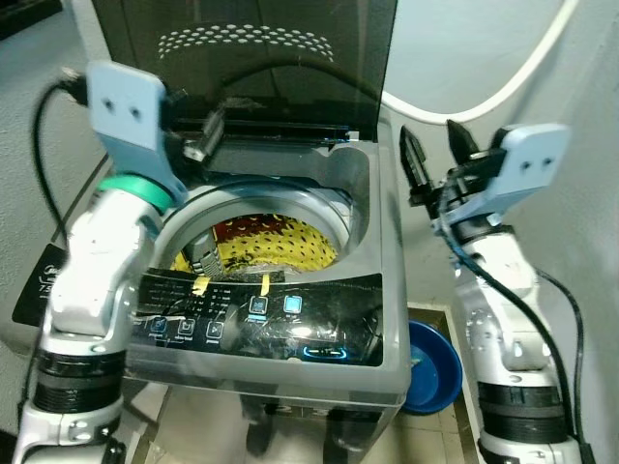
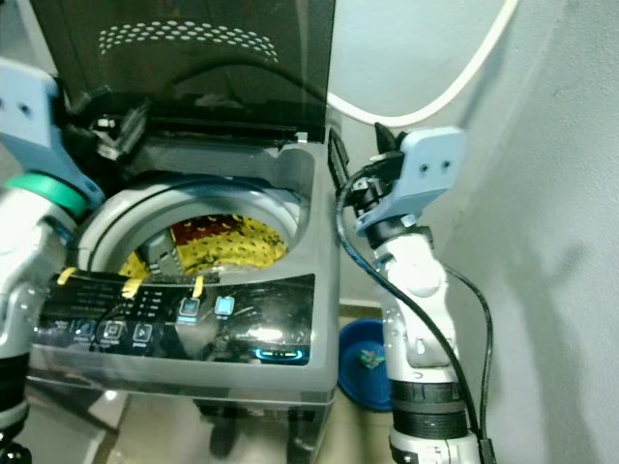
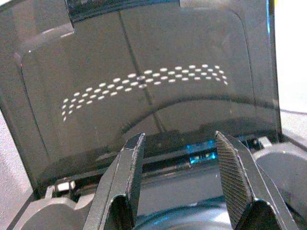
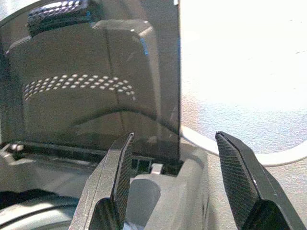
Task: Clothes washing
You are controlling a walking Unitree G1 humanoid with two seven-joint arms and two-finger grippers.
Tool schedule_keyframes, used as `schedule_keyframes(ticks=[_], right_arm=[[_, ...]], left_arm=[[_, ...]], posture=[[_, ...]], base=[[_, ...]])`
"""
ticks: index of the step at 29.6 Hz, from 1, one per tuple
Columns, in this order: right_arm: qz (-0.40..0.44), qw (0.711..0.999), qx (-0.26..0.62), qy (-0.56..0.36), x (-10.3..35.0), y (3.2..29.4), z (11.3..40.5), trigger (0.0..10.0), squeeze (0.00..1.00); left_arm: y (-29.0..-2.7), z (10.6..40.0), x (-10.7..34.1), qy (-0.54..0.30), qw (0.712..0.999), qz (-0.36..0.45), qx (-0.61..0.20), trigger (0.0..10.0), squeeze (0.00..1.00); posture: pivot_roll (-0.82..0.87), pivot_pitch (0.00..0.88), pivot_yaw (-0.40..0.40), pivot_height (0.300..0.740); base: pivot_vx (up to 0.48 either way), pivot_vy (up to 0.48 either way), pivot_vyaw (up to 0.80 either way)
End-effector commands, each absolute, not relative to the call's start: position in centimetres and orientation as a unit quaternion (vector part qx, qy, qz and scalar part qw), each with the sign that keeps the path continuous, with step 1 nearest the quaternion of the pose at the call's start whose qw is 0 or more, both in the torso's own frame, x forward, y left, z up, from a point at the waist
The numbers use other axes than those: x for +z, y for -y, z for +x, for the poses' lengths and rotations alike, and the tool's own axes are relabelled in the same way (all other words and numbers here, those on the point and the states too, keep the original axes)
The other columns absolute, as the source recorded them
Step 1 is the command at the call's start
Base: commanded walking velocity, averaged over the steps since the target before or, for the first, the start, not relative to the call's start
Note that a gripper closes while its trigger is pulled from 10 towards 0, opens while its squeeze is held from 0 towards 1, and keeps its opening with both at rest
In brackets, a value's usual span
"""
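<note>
A grey top-loading washing machine [image 1: 377, 367] stands before me with its dark see-through lid [image 1: 251, 58] raised upright. In the drum lies a yellow and red dark-spotted cloth [image 1: 271, 242]. Blue lights glow on the control panel [image 1: 261, 319] along the front. My left gripper [image 1: 208, 130] is raised over the machine's back left corner. In the left wrist view it [image 3: 178, 139] is open and empty, facing the lid [image 3: 144, 96]. My right gripper [image 1: 432, 145] stands beside the machine's right rear corner, fingers up. It [image 4: 175, 139] is open and empty near the lid's edge [image 4: 96, 96].
A blue basin [image 1: 432, 367] sits on the floor to the right of the machine, by my right arm. A white hose [image 1: 503, 87] curves across the wall behind. The wall stands close on the right. A dark object [image 1: 39, 280] lies at the left.
</note>
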State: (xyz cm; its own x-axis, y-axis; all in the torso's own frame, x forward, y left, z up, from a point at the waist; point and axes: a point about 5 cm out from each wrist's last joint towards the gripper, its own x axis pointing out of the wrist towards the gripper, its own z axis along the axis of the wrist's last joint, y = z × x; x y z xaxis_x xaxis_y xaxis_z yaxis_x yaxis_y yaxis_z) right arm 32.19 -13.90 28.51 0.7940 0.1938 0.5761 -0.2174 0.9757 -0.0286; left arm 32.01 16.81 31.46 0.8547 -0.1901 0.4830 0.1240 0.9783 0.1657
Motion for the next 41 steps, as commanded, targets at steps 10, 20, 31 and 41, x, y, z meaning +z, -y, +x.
schedule_keyframes(ticks=[10,20,31,41], right_arm=[[0.054,0.940,0.165,0.295,29.5,11.2,33.4,10.0,0.00],[0.050,0.941,0.161,0.293,29.2,10.9,33.6,10.0,0.00],[0.032,0.944,0.157,0.288,28.7,10.9,33.6,10.0,0.00],[0.027,0.942,0.164,0.291,28.8,10.7,33.6,10.0,0.00]], left_arm=[[-17.8,32.5,30.6,0.264,0.964,0.039,-0.023,10.0,0.00],[-18.1,32.4,30.3,0.261,0.964,0.039,-0.014,10.0,0.00],[-17.8,32.8,30.3,0.264,0.964,0.038,-0.020,10.0,0.00],[-17.8,32.9,30.3,0.264,0.964,0.040,-0.018,10.0,0.00]], posture=[[0.07,0.000,-0.007,0.740],[0.07,0.000,-0.010,0.740],[0.06,0.000,0.010,0.740],[0.06,0.000,0.009,0.740]], base=[[0.000,0.000,0.00],[0.000,0.000,0.00],[-0.303,0.000,0.00],[-0.338,0.000,0.00]])
